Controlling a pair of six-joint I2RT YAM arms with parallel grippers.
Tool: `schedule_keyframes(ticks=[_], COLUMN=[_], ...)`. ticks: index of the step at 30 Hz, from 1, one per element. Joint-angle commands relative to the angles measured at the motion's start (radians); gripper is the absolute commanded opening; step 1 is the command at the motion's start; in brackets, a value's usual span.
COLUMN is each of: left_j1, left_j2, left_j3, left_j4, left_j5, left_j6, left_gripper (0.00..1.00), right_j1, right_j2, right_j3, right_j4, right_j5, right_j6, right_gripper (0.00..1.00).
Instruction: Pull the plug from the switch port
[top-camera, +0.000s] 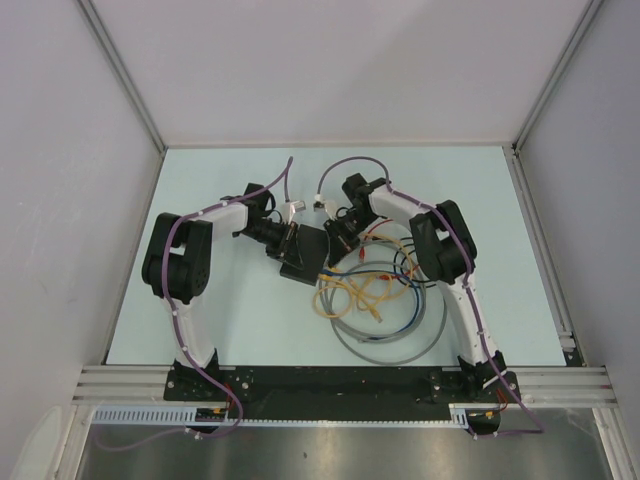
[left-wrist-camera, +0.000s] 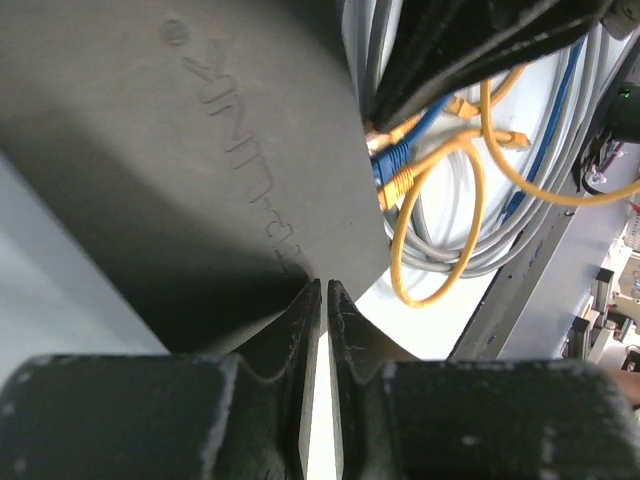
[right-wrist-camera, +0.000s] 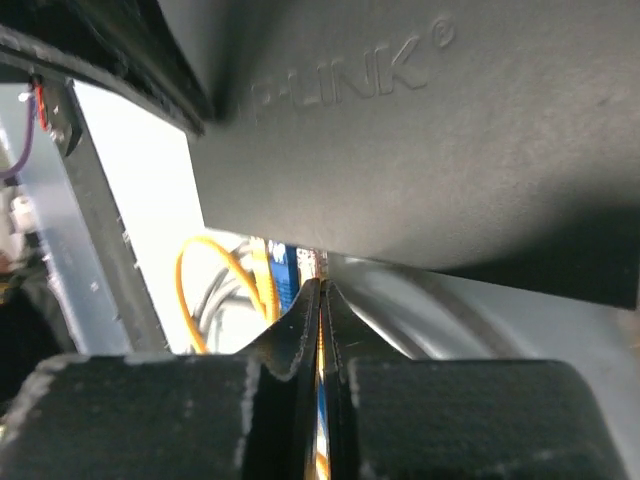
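Mid desk (top-camera: 230, 300), flat and turned askew: the switch (top-camera: 305, 258), matte black, between the two hands. At its near left part, the left hand (top-camera: 285, 240): narrow, with a thin slit of light between the fingers (left-wrist-camera: 295, 335) and the tips right at the box's edge. Cannot tell whether that edge is pinched or only touched. At the near part of its right side, the right hand (top-camera: 343, 235): pressed shut, leaving only a hairline seam with a sliver of yellow and blue inside it. Cannot tell whether a cable sits in that seam. Against the switch's right edge, a blue plug (left-wrist-camera: 392, 160) and a yellow plug (left-wrist-camera: 400, 185). To the right and nearer, close against the box: a loose tangle of yellow cables (top-camera: 360, 292) and a blue cable (top-camera: 405, 268), lying over a grey coil (top-camera: 390, 345). On the box's top, raised lettering, plain in both wrist views.
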Motion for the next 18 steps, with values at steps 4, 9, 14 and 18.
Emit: schedule_keyframes(ticks=[4,9,14,18], left_j1=[-0.004,-0.004,-0.004,-0.004], left_j2=[0.002,0.001,-0.012,-0.025], left_j3=[-0.004,-0.007,0.001,0.010], left_j4=[0.020,0.017,0.011,0.011], left_j5=[-0.103,-0.100,-0.098,-0.100], left_j6=[0.056,0.064,0.071,0.074], left_gripper=[0.15,0.15,0.16,0.17], right_j1=[-0.023,-0.028,-0.057,-0.094], right_j2=[0.038,0.056,-0.018,-0.194], right_j3=[-0.040,0.005,-0.024,-0.099], right_j4=[-0.084,-0.089,-0.090,-0.032], right_j5=[-0.034,-0.023,0.012,0.060], right_j6=[-0.008,0.001,-0.009,-0.005], right_gripper=[0.21,0.40,0.47,0.50])
